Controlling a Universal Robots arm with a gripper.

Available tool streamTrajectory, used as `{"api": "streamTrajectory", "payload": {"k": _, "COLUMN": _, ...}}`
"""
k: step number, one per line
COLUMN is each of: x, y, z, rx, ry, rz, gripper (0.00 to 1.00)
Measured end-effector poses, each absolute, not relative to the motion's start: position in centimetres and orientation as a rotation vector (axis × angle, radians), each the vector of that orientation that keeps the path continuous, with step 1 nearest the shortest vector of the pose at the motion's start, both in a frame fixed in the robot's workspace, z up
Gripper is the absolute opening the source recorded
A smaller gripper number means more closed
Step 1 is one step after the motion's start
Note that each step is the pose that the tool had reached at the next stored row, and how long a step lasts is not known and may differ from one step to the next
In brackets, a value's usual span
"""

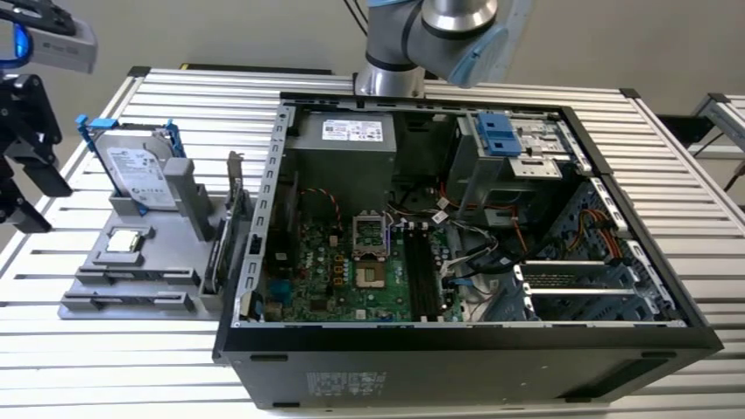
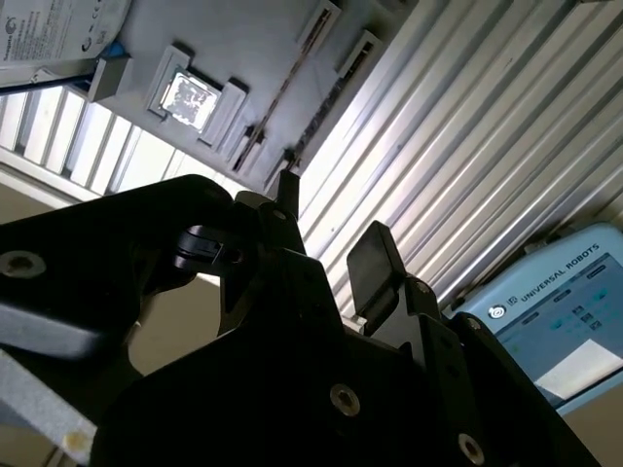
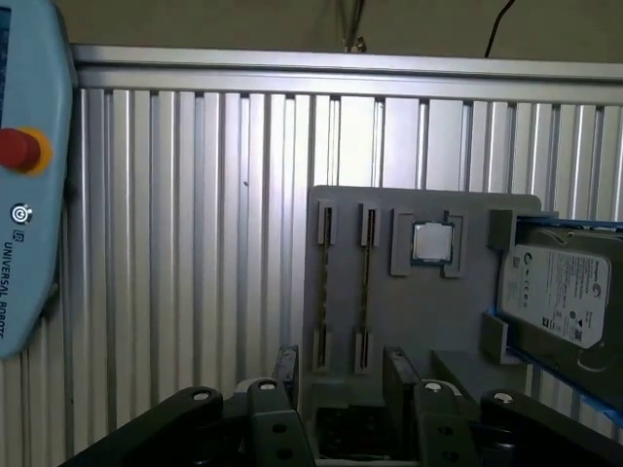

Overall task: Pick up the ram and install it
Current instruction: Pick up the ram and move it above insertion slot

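Observation: the tool (image 3: pixel 343 377) hangs over the near edge of the grey holder (image 3: pixel 467 209). Its two fingers are spread wide with nothing between them. In the exterior view the tool sits on the side of the holder away from the open computer case (image 1: pixel 466 345), at a height above the holder.

Location of the task item: the holder lies flat on the slatted worktop (image 1: pixel 117 349) and carries two narrow slots side by side. A thin board stands on edge in each. The strip in the slot nearer the holder's processor chip (image 3: pixel 431 243) shows a greenish-gold edge, and I take it to be the ram (image 3: pixel 365 287). Seen edge-on, it cannot be confirmed by its chips. It stands apart from both fingers, with no contact.

Other contents of the holder: a hard drive (image 3: pixel 555 292) in a blue frame stands at the end beyond the processor chip. A light blue pendant (image 3: pixel 29 195) lies on the worktop well apart from the holder, on its slotted side.

Destination: the case stands just beside the holder with its side open and the mainboard exposed. The long dark memory slots (image 1: pixel 425 271) on the mainboard appear unoccupied, though fine detail there is not resolved.

Assessment of progress: no part of the task is complete. The ram is seated in the holder and has not been gripped or lifted. Outstanding items are the grasp, the transfer from the holder to the case, and seating in a memory slot.
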State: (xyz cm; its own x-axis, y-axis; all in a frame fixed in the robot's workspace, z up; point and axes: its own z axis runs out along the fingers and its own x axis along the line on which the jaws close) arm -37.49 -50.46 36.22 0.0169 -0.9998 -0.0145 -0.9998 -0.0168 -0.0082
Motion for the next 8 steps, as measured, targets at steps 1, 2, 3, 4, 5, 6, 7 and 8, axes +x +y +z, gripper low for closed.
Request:
{"api": "streamTrajectory", "payload": {"k": 1, "x": -37.48, "y": -50.46, "z": 36.15, "rx": -2.231, "ry": 2.189, "rz": 0.007, "gripper": 1.00}}
{"api": "streamTrajectory", "payload": {"k": 2, "x": -37.48, "y": -50.46, "z": 36.06, "rx": -2.233, "ry": 2.187, "rz": 0.007, "gripper": 1.00}}
{"api": "streamTrajectory", "payload": {"k": 3, "x": -37.48, "y": -50.46, "z": 35.99, "rx": -2.236, "ry": 2.185, "rz": 0.007, "gripper": 1.00}}
{"api": "streamTrajectory", "payload": {"k": 4, "x": -37.47, "y": -50.46, "z": 35.91, "rx": -2.237, "ry": 2.183, "rz": 0.007, "gripper": 1.00}}
{"api": "streamTrajectory", "payload": {"k": 5, "x": -37.47, "y": -50.46, "z": 35.84, "rx": -2.239, "ry": 2.181, "rz": 0.007, "gripper": 1.00}}
{"api": "streamTrajectory", "payload": {"k": 6, "x": -37.47, "y": -50.46, "z": 35.77, "rx": -2.239, "ry": 2.181, "rz": 0.007, "gripper": 1.00}}
{"api": "streamTrajectory", "payload": {"k": 7, "x": -37.47, "y": -50.46, "z": 35.68, "rx": -2.239, "ry": 2.181, "rz": 0.007, "gripper": 1.00}}
{"api": "streamTrajectory", "payload": {"k": 8, "x": -37.46, "y": -50.46, "z": 35.57, "rx": -2.239, "ry": 2.181, "rz": 0.007, "gripper": 1.00}}
